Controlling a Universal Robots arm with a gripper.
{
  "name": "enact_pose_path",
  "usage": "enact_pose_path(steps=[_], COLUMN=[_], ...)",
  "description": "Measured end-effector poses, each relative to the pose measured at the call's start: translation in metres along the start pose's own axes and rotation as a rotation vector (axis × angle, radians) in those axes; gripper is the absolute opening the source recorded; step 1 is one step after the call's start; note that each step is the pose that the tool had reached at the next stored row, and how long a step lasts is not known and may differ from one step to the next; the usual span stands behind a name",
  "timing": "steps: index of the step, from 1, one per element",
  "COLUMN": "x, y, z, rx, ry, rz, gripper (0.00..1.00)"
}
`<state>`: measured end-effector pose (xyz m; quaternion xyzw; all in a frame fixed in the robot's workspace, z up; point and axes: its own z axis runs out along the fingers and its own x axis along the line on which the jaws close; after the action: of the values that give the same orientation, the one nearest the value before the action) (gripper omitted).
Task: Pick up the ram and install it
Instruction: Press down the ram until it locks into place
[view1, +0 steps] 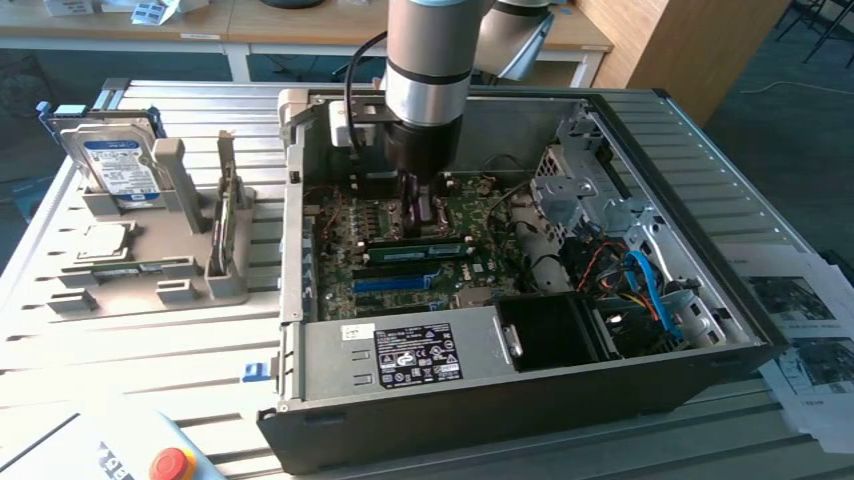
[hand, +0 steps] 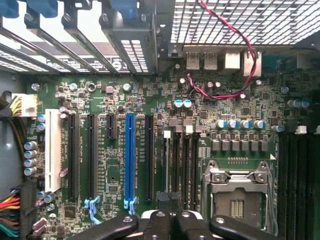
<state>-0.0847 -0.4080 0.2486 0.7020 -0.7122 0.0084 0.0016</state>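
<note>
Open computer case (view1: 400, 420) on a slatted bench, centre of the exterior view: the arm reaches down from the top of the frame, and its gripper (view1: 420, 205) hangs low over the motherboard (view1: 487, 215) in the upper middle of the case. The fingers are pressed together, and nothing can be seen pinched between them. The wrist view looks along the board, with the closed gripper (hand: 170, 225) poised over narrow dark slots between the blue slot (hand: 130, 160) and the empty processor socket (hand: 235, 195).

The ram (view1: 416, 250) appears as a thin green strip with dark chips. It lies across the board at the centre of the exterior frame, just below the gripper and just above the blue slot (view1: 394, 283), and parallel to that slot. It is apart from the fingers. Whether it is fully seated or only resting in its slot cannot be told.

At the left of the frame stands a grey rack (view1: 187, 205) holding a hard drive (view1: 114, 165), well clear of the arm.

By the look of it, the pick-up is done and the work is in the installing stage: the stick is down on the board and the closed fingers are close by. Judging from this layout, any further move calls for a straight, square approach onto the stick's top edge. Pressure would need to be even along its length, with care not to clip the neighbouring slots and small parts crowding the board.
</note>
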Motion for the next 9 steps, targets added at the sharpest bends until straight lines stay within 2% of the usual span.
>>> enact_pose_path(steps=[4,9], x=[0.0,0.0001], y=[-0.0001,-0.0001], z=[-0.0038,-0.0039], rx=[0.0001,0.0], ry=[0.0,-0.0001], rz=[0.0,0.0], gripper=[0.1,0.1])
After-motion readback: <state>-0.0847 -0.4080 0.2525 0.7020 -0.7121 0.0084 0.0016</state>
